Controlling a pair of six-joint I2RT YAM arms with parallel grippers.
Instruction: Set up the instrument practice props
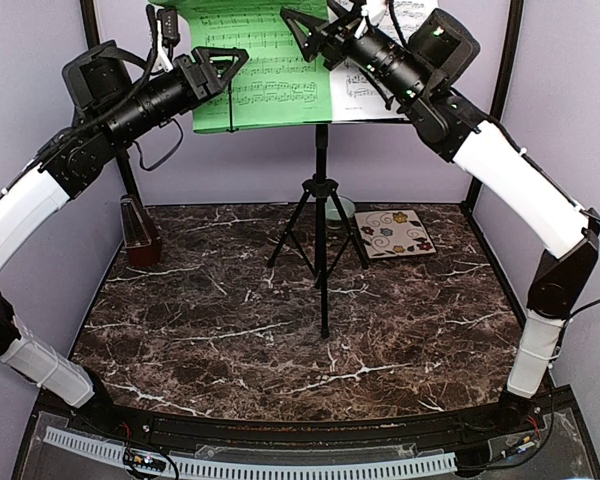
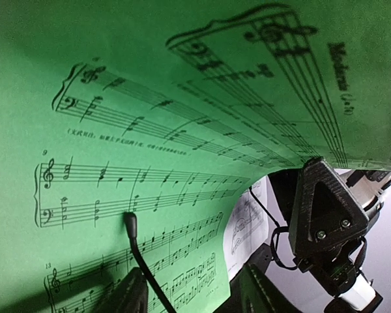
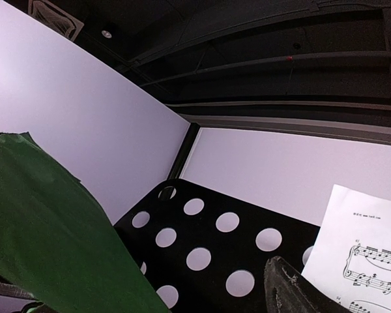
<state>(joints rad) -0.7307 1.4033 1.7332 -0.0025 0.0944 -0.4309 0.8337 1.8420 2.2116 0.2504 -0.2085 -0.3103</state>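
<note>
The black perforated-desk music stand (image 1: 321, 190) stands mid-table on its tripod. A green sheet of music (image 1: 265, 60) and a white sheet (image 1: 365, 92) lean on its desk. My left gripper (image 1: 220, 62) is open at the green sheet's left part; in the left wrist view (image 2: 192, 293) the sheet (image 2: 150, 130) fills the frame and curls over at the top. My right gripper (image 1: 315, 30) is open at the desk's top, between the sheets. Its one visible finger (image 3: 290, 290) lies against the perforated desk (image 3: 208, 248); the green sheet (image 3: 45, 235) hides the other. The red-brown metronome (image 1: 138, 232) stands far left.
A pale green bowl (image 1: 342, 208) sits behind the tripod legs. A cream swirl-pattern tile (image 1: 394, 232) lies to their right. Purple walls close in the left, back and right sides. The tripod legs spread across the table's middle.
</note>
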